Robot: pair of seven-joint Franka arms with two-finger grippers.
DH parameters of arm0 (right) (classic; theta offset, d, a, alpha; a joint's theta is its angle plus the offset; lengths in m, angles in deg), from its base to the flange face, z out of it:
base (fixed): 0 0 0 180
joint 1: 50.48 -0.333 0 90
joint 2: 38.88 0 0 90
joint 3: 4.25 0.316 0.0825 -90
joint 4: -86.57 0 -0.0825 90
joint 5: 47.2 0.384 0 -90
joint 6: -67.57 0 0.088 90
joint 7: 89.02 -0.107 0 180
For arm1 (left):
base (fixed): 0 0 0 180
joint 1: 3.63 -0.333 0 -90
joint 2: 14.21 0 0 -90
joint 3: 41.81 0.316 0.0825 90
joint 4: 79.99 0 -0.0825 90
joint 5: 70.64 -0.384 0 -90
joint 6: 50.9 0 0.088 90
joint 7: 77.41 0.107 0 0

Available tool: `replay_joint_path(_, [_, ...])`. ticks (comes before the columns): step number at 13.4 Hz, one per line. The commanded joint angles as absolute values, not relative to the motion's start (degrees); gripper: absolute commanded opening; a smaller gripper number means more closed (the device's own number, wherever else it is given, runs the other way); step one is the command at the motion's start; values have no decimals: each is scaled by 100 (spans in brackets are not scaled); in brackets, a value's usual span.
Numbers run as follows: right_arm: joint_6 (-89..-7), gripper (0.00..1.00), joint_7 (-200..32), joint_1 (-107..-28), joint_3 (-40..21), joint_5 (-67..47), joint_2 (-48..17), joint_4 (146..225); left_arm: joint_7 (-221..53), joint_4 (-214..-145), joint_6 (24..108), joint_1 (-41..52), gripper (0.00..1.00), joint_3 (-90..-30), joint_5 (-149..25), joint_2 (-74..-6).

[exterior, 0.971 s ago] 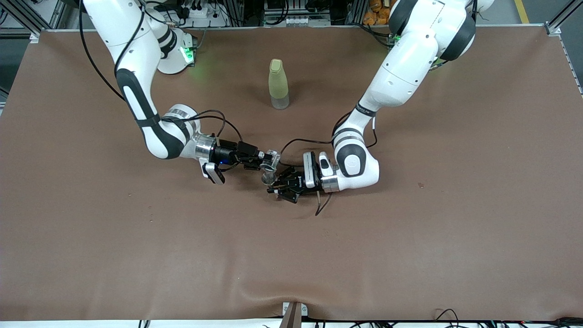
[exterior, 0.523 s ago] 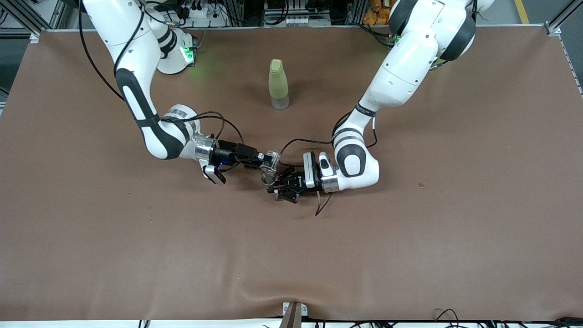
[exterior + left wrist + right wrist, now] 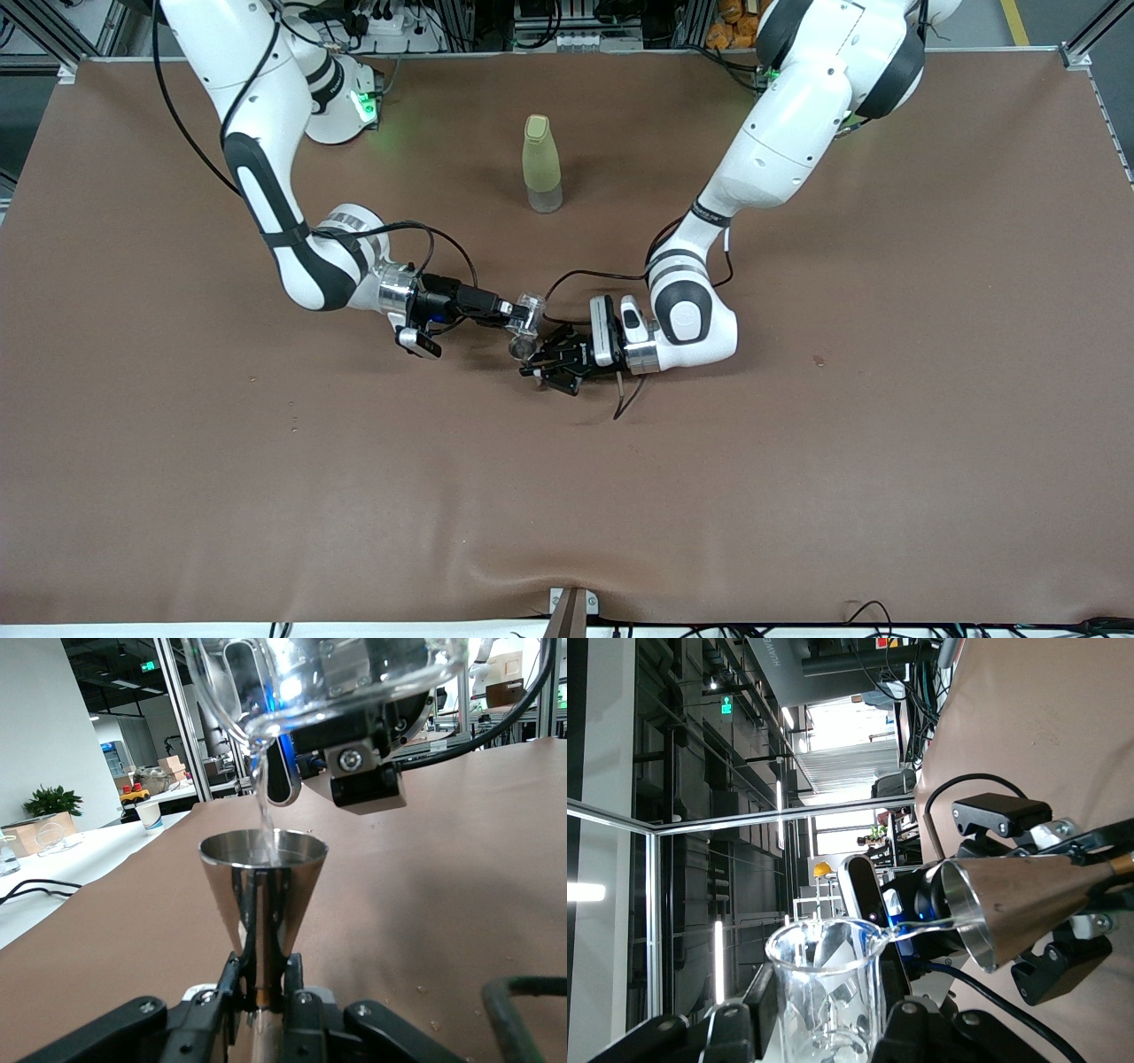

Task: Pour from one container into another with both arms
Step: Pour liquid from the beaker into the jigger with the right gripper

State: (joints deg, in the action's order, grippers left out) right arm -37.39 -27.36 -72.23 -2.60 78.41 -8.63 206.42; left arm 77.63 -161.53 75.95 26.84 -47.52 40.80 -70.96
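Note:
My right gripper [image 3: 523, 315] is shut on a clear glass beaker [image 3: 529, 312], tipped so its lip hangs over a steel cone-shaped jigger [image 3: 520, 347] in mid-table. In the left wrist view a thin stream of water runs from the beaker [image 3: 328, 678] into the jigger's cup [image 3: 263, 890]. My left gripper [image 3: 539, 363] is shut on the jigger's narrow waist and holds it upright. In the right wrist view the beaker [image 3: 826, 992] sits between the black fingers [image 3: 749, 1023], and the jigger [image 3: 1028, 899] takes the stream at its rim.
A pale yellow-green bottle [image 3: 541, 165] with a cap stands upright farther from the front camera than the two grippers. A black cable [image 3: 585, 276] loops on the brown mat [image 3: 797, 461] beside the left wrist.
The right wrist has rolled further, tipping the beaker more steeply over the jigger. The left gripper and jigger have stayed in place.

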Motion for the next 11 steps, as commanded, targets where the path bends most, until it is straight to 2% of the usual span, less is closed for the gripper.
replay_joint_path(1, [-3746, 0, -2864, -7184, -266, 7936, -891, 20663, 7992, -16094, 7636, 2704, 0, -4761, 4309, -7125])
replay_joint_path(11, [-3755, 0, -3760, -7201, -258, 7936, -891, 20645, 7992, -16094, 7636, 2704, 0, -4761, 4309, -7125])
